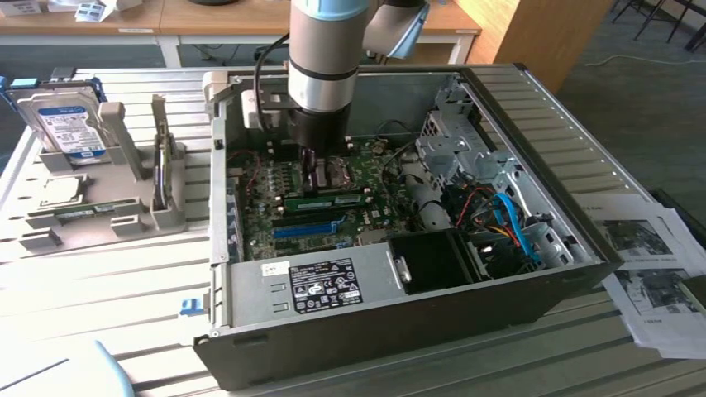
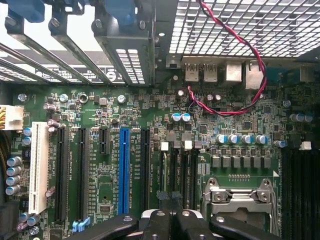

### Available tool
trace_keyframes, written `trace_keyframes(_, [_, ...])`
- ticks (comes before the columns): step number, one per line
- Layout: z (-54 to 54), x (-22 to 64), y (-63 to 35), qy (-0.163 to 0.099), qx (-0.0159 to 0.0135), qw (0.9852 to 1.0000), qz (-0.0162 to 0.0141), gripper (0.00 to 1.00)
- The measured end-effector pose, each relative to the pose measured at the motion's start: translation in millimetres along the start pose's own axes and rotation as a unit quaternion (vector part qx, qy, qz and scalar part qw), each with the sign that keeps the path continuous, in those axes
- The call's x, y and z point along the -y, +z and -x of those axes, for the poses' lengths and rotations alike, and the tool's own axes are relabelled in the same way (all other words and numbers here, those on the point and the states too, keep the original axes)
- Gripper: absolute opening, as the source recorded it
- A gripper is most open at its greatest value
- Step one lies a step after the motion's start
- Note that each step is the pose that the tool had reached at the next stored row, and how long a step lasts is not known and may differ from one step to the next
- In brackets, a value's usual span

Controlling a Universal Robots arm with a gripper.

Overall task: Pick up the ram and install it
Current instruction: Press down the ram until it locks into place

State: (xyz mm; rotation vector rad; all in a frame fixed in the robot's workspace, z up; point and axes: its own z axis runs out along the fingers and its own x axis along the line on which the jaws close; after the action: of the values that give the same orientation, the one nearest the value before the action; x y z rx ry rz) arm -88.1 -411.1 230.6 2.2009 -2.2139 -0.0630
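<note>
Slatted grey table [image 1: 111, 281], open PC case [image 1: 530, 107] on it, arm reaching inside.
Exterior view: gripper [image 1: 320, 164] over the motherboard [image 1: 364, 219] mid-frame, ram [image 1: 327, 201] just below it on the board, a thin green stick with a white label. Wrist view up close: gripper [image 2: 170, 212] pinched closed, blue slot [image 2: 124, 170], red-black wire [image 2: 235, 107].

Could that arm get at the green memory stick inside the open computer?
Probably yes. The case is open on top, the gripper hangs inside close above the ram, and nothing covers it, though the fingers are shut.
</note>
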Motion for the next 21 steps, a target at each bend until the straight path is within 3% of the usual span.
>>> trace_keyframes(21, [0.0, 0.1, 3.3, 0.0, 0.0001, 1.0, -0.0001, 0.09])
